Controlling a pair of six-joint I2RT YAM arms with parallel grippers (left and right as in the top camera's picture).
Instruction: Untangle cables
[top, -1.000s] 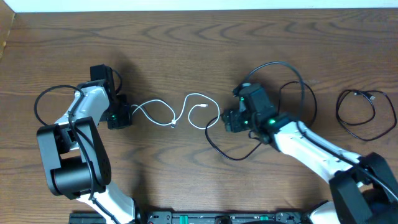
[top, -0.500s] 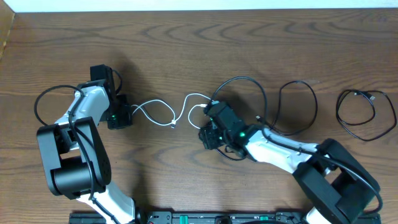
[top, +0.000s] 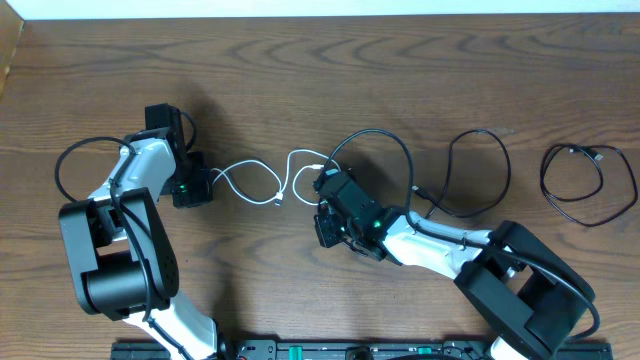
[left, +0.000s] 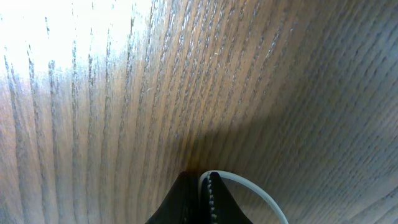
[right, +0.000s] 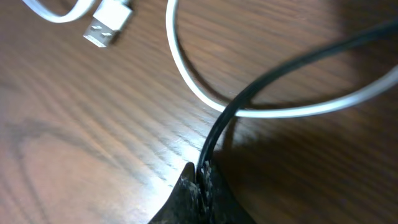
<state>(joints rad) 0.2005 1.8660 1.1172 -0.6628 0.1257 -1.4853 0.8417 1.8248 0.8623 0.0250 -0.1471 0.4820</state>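
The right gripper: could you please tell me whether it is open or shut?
The right gripper is shut on the black cable: the right wrist view shows its fingers pressed together, pinching that cable.

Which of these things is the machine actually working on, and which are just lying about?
For the job:
white cable, pinched in the left hand
black cable, pinched in the right hand

Lying about:
coiled black cord at the far right, untouched
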